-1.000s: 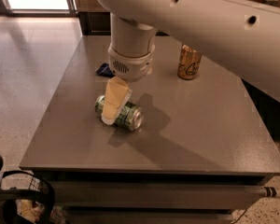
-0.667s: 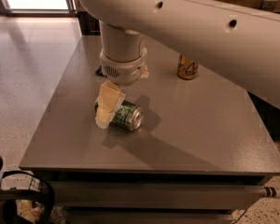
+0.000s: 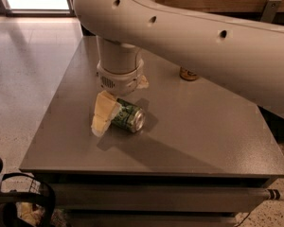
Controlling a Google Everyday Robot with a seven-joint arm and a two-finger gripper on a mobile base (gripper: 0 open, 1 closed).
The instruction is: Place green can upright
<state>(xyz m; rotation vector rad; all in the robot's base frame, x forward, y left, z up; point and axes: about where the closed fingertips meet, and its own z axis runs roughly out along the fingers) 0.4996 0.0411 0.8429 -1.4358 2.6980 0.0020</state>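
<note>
The green can (image 3: 128, 117) lies on its side near the middle left of the grey table (image 3: 203, 126), its silver end facing front right. My gripper (image 3: 103, 118) hangs from the white arm (image 3: 189, 37) and is down at table level against the can's left end. The can's far end is hidden behind the gripper.
An orange-gold can (image 3: 188, 74) stands at the back of the table, mostly hidden behind my arm. The table's left edge (image 3: 52, 108) drops to a pale floor. Dark equipment with cables (image 3: 14, 197) sits at the lower left below the table's front edge.
My gripper has moved a little left and down beside the can's left end. The arm now covers most of the orange-gold can. The green can still lies on its side.
</note>
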